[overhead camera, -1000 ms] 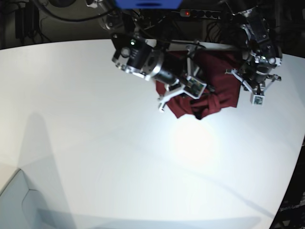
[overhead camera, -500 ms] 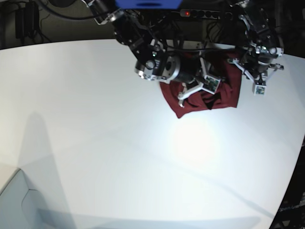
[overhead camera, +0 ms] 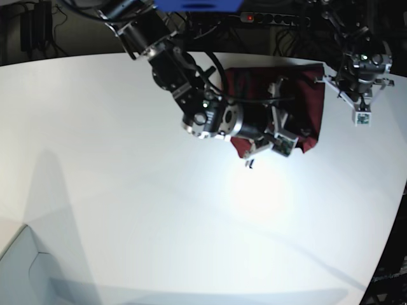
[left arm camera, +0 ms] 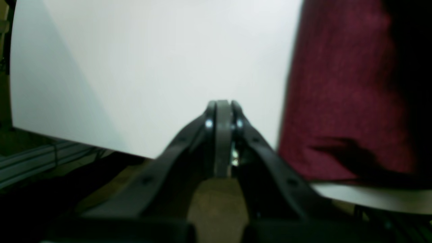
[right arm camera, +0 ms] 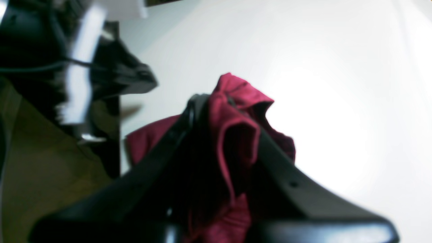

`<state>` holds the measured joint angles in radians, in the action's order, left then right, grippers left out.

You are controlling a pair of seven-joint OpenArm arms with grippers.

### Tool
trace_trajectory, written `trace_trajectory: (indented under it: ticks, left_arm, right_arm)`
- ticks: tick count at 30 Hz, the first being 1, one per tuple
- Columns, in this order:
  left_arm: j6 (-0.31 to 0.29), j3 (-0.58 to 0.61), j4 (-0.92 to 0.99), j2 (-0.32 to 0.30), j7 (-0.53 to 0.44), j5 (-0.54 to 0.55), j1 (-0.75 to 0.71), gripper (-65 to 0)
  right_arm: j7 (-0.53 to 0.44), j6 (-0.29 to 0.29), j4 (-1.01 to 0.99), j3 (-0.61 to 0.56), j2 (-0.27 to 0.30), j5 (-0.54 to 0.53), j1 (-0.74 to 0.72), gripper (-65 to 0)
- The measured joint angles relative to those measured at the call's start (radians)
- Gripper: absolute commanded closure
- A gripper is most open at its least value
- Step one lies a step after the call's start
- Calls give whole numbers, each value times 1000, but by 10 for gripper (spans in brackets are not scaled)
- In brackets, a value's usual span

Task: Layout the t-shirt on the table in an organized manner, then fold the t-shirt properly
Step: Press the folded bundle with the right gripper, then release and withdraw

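The dark maroon t-shirt (overhead camera: pixel 308 101) lies partly spread on the right of the white table (overhead camera: pixel 127 159). My right gripper (right arm camera: pixel 219 98) is shut on a bunched fold of the t-shirt (right arm camera: pixel 236 128) and holds it well above the table. In the base view the right gripper (overhead camera: pixel 252 159) sits at the shirt's front edge, its arm lying across the cloth. My left gripper (left arm camera: pixel 221 104) is shut with nothing in it. It hangs over bare table (left arm camera: pixel 135 67) beside the t-shirt's edge (left arm camera: pixel 337 84). In the base view the left gripper (overhead camera: pixel 359 95) is just right of the shirt.
The table's back edge runs right under the left gripper, with aluminium rails (left arm camera: pixel 40 162) and dark floor beyond. Cables and a power strip (overhead camera: pixel 267 18) lie behind the table. The table's curved right edge (overhead camera: pixel 391 229) is well away from the shirt.
In the base view the right arm swung right and toward the front with the fold still gripped, and the shirt spread wider. The left arm drew back and to the right in that view, off the shirt.
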<state>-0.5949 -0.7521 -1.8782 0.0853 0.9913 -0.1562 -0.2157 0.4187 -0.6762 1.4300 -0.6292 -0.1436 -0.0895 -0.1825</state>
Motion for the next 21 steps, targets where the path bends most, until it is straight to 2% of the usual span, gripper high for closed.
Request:
trace_trajectory:
  ticks: [14,21]
  left_arm:
    - [1,0,191,-5,-11,5,62,0]
    - [4,1,209,-7,-23,5,77,0]
  right_arm:
    - [9,0,-16,-4,2,-15,-56,0]
    - [0,0,-18,-146,2,-20,-106,0]
